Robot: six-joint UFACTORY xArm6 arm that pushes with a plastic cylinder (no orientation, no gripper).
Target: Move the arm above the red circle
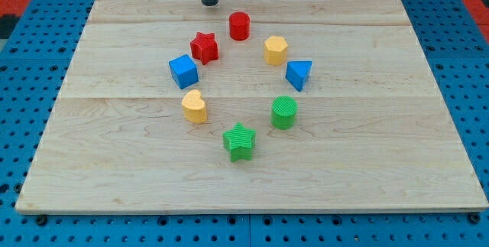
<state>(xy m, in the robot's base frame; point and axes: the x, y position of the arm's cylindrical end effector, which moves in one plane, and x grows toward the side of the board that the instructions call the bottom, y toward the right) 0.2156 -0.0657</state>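
Note:
The red circle (pixel 240 25) is a short red cylinder standing near the top middle of the wooden board (pixel 382 140). My tip (pixel 209 3) is the lower end of a dark rod coming down from the view's top edge. It rests on the board up and to the left of the red circle, apart from it by about one block's width. The red star (pixel 204 47) lies below my tip, to the lower left of the red circle.
The other blocks form a ring with these two: a yellow hexagon (pixel 276 50), a blue triangle (pixel 299 74), a green cylinder (pixel 284 112), a green star (pixel 240 141), a yellow heart (pixel 194 106) and a blue cube (pixel 183 71). Blue pegboard surrounds the board.

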